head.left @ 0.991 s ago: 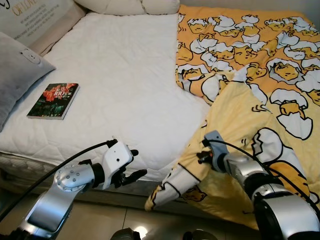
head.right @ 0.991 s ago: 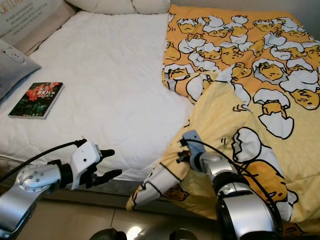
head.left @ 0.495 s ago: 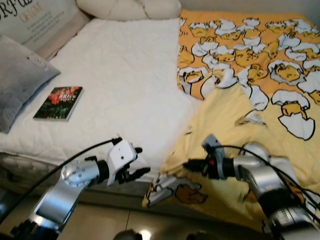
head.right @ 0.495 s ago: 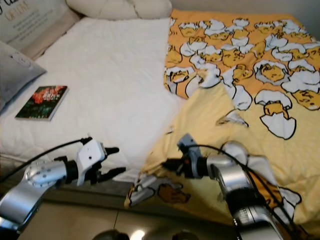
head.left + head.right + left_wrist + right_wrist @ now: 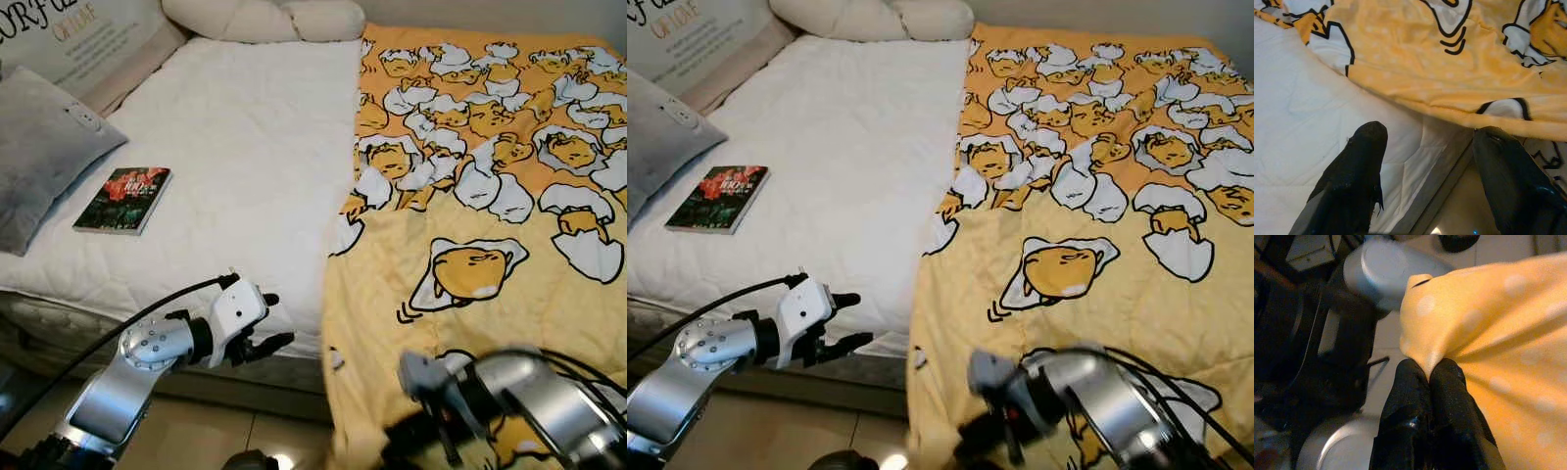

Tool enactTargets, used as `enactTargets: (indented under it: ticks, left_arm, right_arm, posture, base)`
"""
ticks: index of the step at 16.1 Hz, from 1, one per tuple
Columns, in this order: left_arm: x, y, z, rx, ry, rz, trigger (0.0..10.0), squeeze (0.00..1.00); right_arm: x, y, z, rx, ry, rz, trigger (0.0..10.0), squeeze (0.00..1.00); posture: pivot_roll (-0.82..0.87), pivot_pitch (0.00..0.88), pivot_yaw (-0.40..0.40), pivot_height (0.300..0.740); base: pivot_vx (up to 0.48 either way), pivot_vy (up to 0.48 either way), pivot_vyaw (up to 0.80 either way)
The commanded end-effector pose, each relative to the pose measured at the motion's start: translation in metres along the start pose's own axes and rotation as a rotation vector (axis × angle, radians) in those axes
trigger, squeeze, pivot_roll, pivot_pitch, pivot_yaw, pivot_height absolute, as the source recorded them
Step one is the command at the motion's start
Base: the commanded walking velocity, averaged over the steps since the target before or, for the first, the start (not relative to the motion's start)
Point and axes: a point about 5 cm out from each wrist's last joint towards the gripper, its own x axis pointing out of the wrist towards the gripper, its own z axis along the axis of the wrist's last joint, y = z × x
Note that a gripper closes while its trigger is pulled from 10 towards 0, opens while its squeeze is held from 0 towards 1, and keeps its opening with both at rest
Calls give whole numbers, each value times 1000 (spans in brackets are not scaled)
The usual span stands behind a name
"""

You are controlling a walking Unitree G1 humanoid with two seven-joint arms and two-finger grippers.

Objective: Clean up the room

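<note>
A yellow blanket [image 5: 470,264] printed with egg cartoons covers the right half of the bed and hangs over its front edge. My right gripper [image 5: 1429,369] is shut on a pinch of that blanket's edge, low in front of the bed and close to my body; in the left eye view the right gripper [image 5: 416,441] is blurred. My left gripper [image 5: 277,319] is open with nothing between its fingers, hovering at the front edge of the white mattress [image 5: 235,147], just left of the blanket's hanging side. In the left wrist view the left gripper [image 5: 1430,132] points at that blanket edge.
A book [image 5: 123,186] with a dark red cover lies on the mattress at the left. A grey pillow [image 5: 44,147] rests at the far left and white pillows [image 5: 265,18] at the head. Tiled floor [image 5: 245,431] runs along the bed's front.
The blanket's folded-back part has been pulled flat toward the bed's front edge. My right gripper has drawn up and toward me with the blanket in it. The left gripper has barely moved.
</note>
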Motion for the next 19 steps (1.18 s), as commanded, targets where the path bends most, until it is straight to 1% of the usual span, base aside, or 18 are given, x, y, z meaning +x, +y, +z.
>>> enactTargets:
  ticks: [1, 3, 4, 5, 6, 7, 8, 9, 13, 15, 16, 17, 18, 19]
  left_arm:
    - [0, -1, 3, 16, -5, -9, 10000, 0]
    - [1, -1, 4, 18, -6, -13, 10000, 0]
    - [1, -2, 4, 20, -6, -17, 10000, 0]
    - [0, -2, 4, 20, -6, -18, 10000, 0]
    - [0, -1, 4, 22, -4, -20, 10000, 0]
    - [-1, -1, 4, 24, -2, -23, 10000, 0]
    - [-1, 0, 4, 25, 0, -23, 10000, 0]
    - [-1, 0, 3, 25, 1, -22, 10000, 0]
    - [2, 1, 4, 27, 1, -23, 10000, 0]
    - [4, 3, 4, 27, 0, -20, 10000, 0]
    - [8, 5, 6, 17, -14, 1, 10000, 0]
    - [9, 5, 6, 10, -22, 12, 10000, 0]
    - [11, 7, 8, -10, -44, 50, 10000, 0]
    - [13, 11, 9, -38, -67, 105, 10000, 0]
  right_arm:
    - [2, 3, 10, -43, -17, -4, 0, 0]
    - [4, 4, 14, -40, -35, -11, 0, 0]
    - [7, 4, 16, -51, -39, -30, 2078, 0]
    - [8, 4, 16, -57, -38, -39, 2078, 0]
    - [11, 0, 16, -77, -37, -94, 10000, 0]
    - [14, -8, 18, -53, -69, -161, 10000, 1000]
    - [14, -10, 20, -29, -79, -163, 10000, 1000]
    - [13, -11, 22, -26, -81, -169, 10000, 1000]
    - [14, -14, 24, -42, -83, -183, 10000, 1000]
    - [15, -18, 22, -42, -71, -229, 10000, 1000]
    - [16, -37, 13, -18, -37, -446, 10000, 1000]
    - [16, -45, 11, 8, -44, -531, 10000, 1000]
    - [12, -55, 10, 50, -75, -683, 10000, 1000]
    - [8, -61, 10, 99, -127, -784, 10000, 1000]
  posture:
    - [-51, 0, 52, 740]
    - [-51, 0, 53, 740]
    - [-52, 0, 56, 740]
    - [-52, 0, 56, 740]
    - [-50, 0, 57, 740]
    - [-49, 0, 58, 740]
    - [-48, 0, 59, 740]
    - [-48, 0, 60, 740]
    - [-48, 0, 66, 740]
    - [-52, 0, 68, 740]
    - [-60, 0, 71, 740]
    - [-61, 0, 70, 740]
    - [-62, 0, 70, 740]
    - [-64, 0, 70, 740]
  base:
    - [0, 0, 0]
    - [0, 0, 0]
    - [0, 0, 0]
    - [0, 0, 0]
    - [0, 0, 0]
    - [0, 0, 0]
    - [0, 0, 0]
    - [0, 0, 0]
    - [0, 0, 0]
    - [0, 0, 0]
    - [0, 0, 0]
    - [0, 0, 0]
    - [0, 0, 0]
    - [0, 0, 0]
